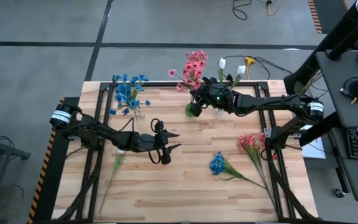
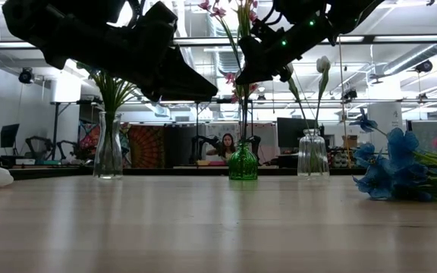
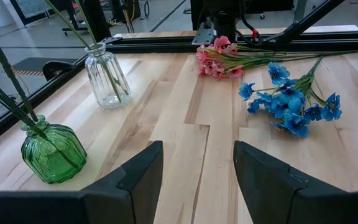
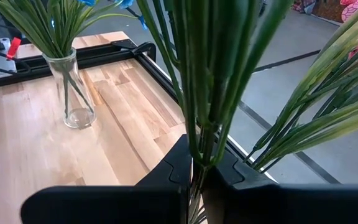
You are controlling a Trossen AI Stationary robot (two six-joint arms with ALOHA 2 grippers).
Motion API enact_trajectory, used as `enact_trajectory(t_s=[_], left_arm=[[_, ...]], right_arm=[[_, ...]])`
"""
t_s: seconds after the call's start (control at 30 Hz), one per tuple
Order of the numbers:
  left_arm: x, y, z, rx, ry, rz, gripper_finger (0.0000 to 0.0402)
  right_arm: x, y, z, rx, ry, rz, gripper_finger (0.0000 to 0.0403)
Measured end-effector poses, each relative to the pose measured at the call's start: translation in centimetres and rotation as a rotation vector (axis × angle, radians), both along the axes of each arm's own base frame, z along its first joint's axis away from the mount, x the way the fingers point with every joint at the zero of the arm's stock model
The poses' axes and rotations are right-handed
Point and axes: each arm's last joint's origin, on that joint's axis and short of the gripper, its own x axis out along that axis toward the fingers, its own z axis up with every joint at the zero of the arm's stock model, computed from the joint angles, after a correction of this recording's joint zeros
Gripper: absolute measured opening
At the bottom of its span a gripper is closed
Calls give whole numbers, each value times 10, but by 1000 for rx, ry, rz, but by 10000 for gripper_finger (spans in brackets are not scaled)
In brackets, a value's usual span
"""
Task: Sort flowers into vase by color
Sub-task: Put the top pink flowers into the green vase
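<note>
A green vase (image 2: 243,162) at the far middle of the table holds pink flowers (image 1: 194,67). My right gripper (image 4: 201,167) is just above it, shut on their green stems. To its left stands a clear vase (image 4: 71,93) with blue flowers (image 1: 129,92), to its right a clear vase (image 2: 312,154) with white buds (image 1: 222,63). On the table lie a pink sprig (image 1: 248,143), a blue sprig (image 1: 217,163) and a white sprig (image 1: 117,160). My left gripper (image 3: 197,180) hovers open above the table's middle, touching nothing. My right gripper pinches a bunch of green stems (image 4: 199,140) of the pink flowers between its two fingers, above the green vase's mouth. The fingers (image 4: 178,167) come from the table's right, slanting a little down, and lie across the stems. The stems stand upright, running down into the vase.
Black frame rails (image 1: 104,93) run along the table's far and side edges. Bare wood lies in the near half of the table, between the white sprig on the left and the blue and pink sprigs on the right. Beyond the table a person (image 2: 225,145) sits at a desk.
</note>
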Motion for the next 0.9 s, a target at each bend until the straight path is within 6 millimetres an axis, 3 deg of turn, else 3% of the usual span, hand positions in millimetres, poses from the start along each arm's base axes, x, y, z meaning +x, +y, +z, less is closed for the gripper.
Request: enact_trajectory(t_s=[0.73,0.9], left_arm=[[0,0,0,0,0,0,178],[0,0,0,0,0,0,178]], right_arm=[[0,0,0,-1,2,2,13],[0,0,0,-1,2,2,40]])
